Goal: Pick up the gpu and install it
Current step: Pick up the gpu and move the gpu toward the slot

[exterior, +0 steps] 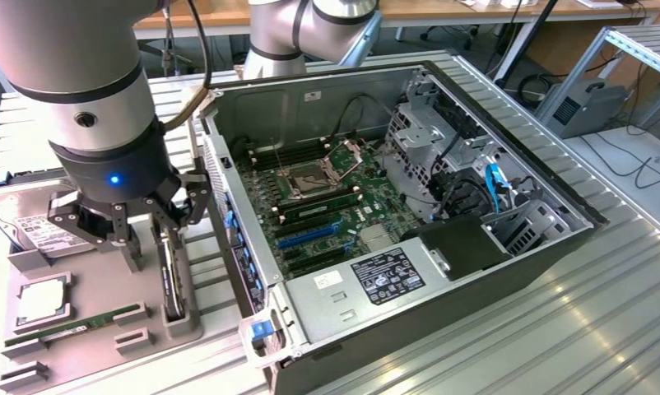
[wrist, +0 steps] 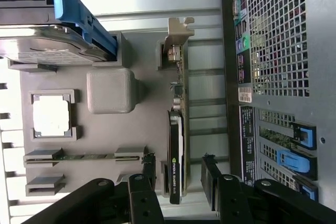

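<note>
**Jaws Wide Astride the Card**

Lay open on its side: one black sheet-metal computer case point(exterior: 473, 306), rear grille perforated. Alongside, one matte grey holder tray point(wrist: 100, 137). Stood edge-on in a tray slot: the gpu point(wrist: 176, 156) (NVIDIA lettered on its black cooler), silver bracket at one end. Flanked by two black fingers of the gripper point(wrist: 178, 178), spread apart.

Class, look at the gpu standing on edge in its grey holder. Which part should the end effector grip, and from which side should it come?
Probably the black cooler block, pinched across the two flat faces of the gpu, coming straight down from above. The gpu stands on its thin edge in the grey holder, leaving its upper edge exposed; the open end effector hangs astride it.
</note>
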Robot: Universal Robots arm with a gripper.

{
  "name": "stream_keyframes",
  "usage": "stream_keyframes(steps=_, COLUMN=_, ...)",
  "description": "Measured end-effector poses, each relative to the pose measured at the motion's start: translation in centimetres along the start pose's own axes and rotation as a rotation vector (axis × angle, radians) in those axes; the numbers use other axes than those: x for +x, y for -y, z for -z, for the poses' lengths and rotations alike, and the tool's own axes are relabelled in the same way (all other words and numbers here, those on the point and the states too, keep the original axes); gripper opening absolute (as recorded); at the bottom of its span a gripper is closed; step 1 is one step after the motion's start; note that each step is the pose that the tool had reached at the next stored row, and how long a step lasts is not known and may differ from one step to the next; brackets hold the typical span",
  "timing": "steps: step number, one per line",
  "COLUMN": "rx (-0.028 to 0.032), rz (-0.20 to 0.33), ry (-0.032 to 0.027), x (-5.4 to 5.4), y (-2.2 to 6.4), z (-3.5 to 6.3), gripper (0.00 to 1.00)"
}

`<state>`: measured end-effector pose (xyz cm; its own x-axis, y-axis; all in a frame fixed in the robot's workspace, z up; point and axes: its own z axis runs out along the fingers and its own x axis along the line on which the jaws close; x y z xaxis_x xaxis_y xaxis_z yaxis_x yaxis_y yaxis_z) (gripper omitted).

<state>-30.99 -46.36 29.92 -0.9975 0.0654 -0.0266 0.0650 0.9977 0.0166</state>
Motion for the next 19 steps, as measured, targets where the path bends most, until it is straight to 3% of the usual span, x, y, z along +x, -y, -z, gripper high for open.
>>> stream_keyframes(steps=11, rx=0.0, rz=0.0, ry=0.0, x=0.0, y=0.02, z=-1.54, gripper=0.48)
stream_keyframes(steps=19, rx=0.0, rz=0.0, ry=0.0, x=0.0, y=0.03, z=-1.84, gripper=0.48)
